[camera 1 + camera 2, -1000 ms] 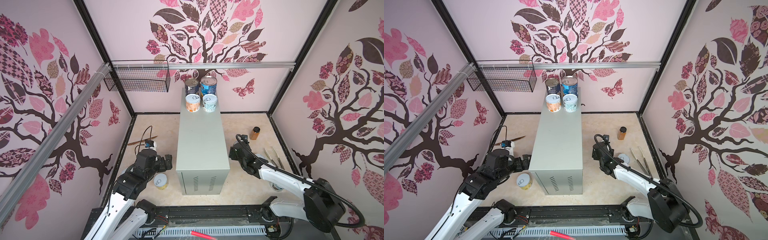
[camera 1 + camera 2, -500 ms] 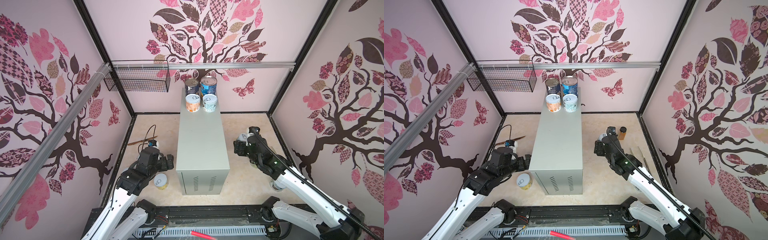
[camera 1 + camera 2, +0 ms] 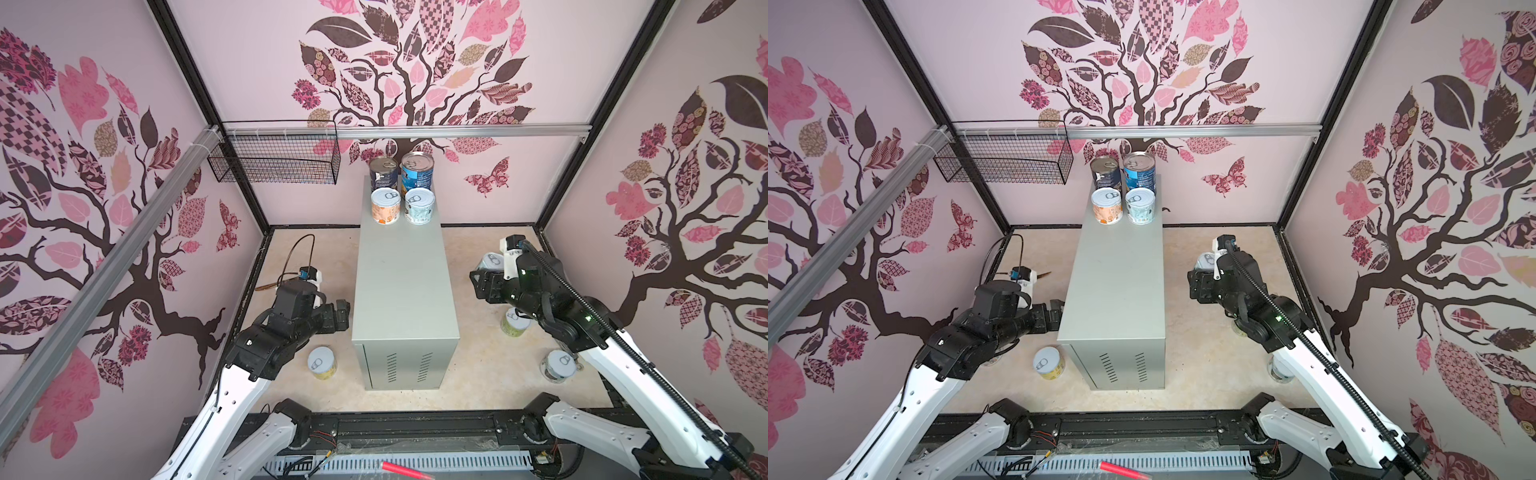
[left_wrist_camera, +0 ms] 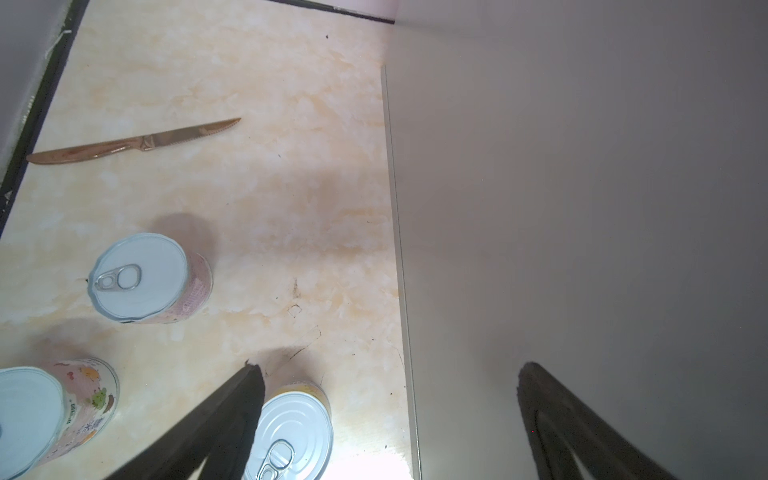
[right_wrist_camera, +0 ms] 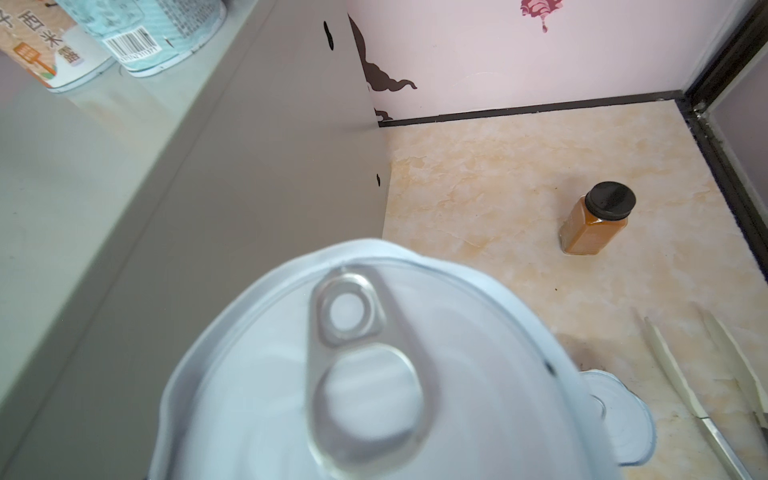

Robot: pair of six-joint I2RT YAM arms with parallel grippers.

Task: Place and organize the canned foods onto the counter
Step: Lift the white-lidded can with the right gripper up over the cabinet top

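The counter (image 3: 405, 266) (image 3: 1117, 282) stands mid-floor, its flat top bearing two tall cans (image 3: 417, 170) and two short cans (image 3: 385, 205) at the far end. My right gripper (image 3: 488, 272) is shut on a short white-lidded can (image 3: 492, 262) (image 5: 374, 374), held in the air beside the counter's right edge; the lid hides its fingers in the right wrist view. My left gripper (image 3: 338, 313) (image 4: 388, 374) hangs open against the counter's left side, above a yellow can (image 3: 321, 362) (image 4: 295, 432). Other cans stand on the floor (image 4: 141, 276) (image 3: 514, 322) (image 3: 559, 365).
A knife (image 4: 133, 143) lies on the floor at the left. An amber jar (image 5: 594, 220) and pale tongs (image 5: 673, 365) sit on the floor at the right. A black wire basket (image 3: 274, 166) hangs from the back rail at the left.
The right arm has risen from near the floor with the short can in its jaws and moved a little toward the back. The left arm has barely shifted.
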